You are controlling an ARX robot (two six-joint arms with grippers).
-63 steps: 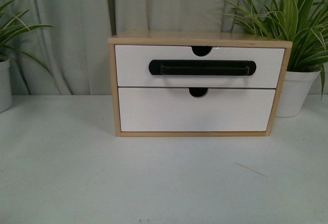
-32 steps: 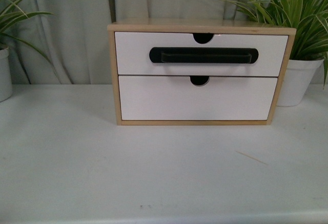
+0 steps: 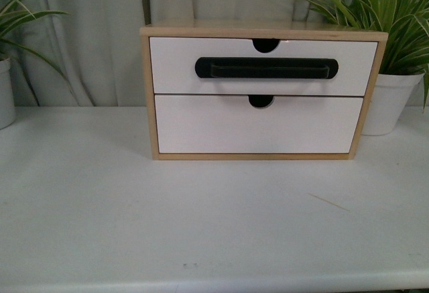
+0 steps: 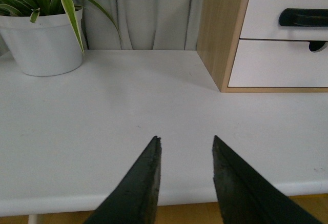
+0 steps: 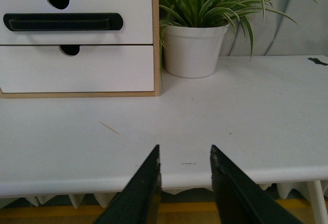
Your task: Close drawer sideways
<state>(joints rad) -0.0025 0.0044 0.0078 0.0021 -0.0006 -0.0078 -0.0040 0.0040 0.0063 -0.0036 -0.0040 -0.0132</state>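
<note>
Plainly the drawer [image 3: 261, 66] is the thing to watch: a wide white front with a long black bar handle [image 3: 266, 68] and a half-round notch in its top edge, sitting in the upper bay of a light wood cabinet [image 3: 147, 92] that stands on the white table [image 3: 201, 219]. Below the drawer lies a plain white front [image 3: 258, 124] with no handle. From the front view the drawer looks close to flush with the cabinet frame; whether it stands slightly proud I cannot tell.

Neither arm touches anything. The left gripper [image 4: 185, 147] hovers low over the table edge, well apart from the cabinet and on its left side, jaws parted and holding nothing. The right gripper [image 5: 184, 155] hangs likewise over the table edge, off to the cabinet's right, jaws parted and empty. A potted plant [image 5: 193, 49] stands just beside the cabinet's right wall, and another pot [image 4: 43, 44] stands well away on the cabinet's left.

My judgement is that the task is either in its approach stage or nearly finished. If a push remains, the next move calls for bringing one gripper up to the drawer front and pressing level, without snagging the handle or the plant.

No brand, label or writing is readable anywhere.
</note>
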